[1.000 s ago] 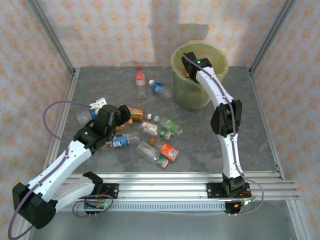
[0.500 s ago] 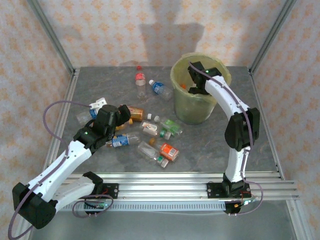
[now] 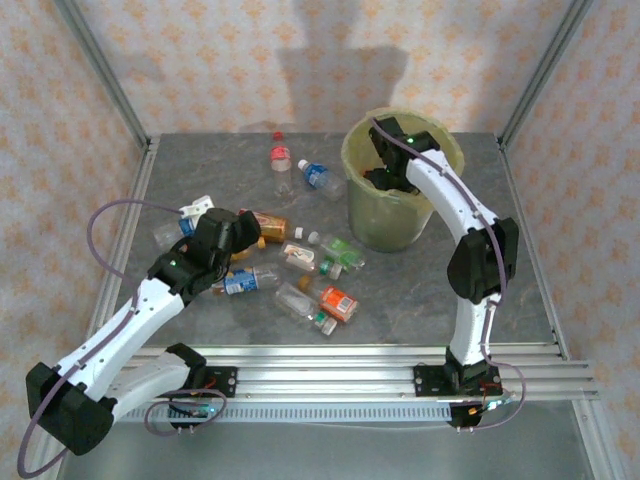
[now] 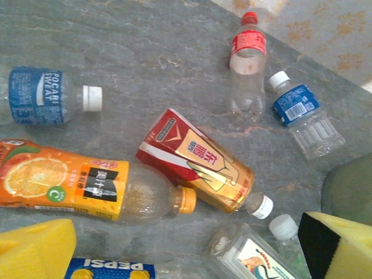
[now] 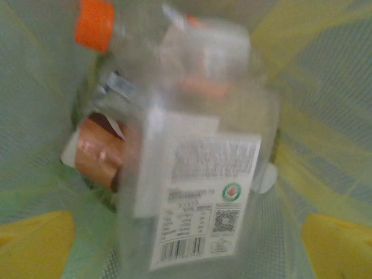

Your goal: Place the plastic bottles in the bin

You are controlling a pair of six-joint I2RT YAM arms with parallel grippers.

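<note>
Plastic bottles [image 3: 338, 303] litter the surface [image 3: 520, 250] under the wide-open left tool [image 4: 186, 256], a red-and-gold bottle [image 4: 195, 163] lying diagonally just ahead of it; the right tool [image 5: 186, 244] gapes over the bin [image 3: 375, 215].

Left hand [image 3: 240, 228] raised, jaws wide; right hand [image 3: 385, 178] far forward, jaws wide

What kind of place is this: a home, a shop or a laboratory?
Most likely a robot test booth in a laboratory: patterned wall panels in a metal frame enclose a grey table, and two arms are bolted to a rail.
</note>
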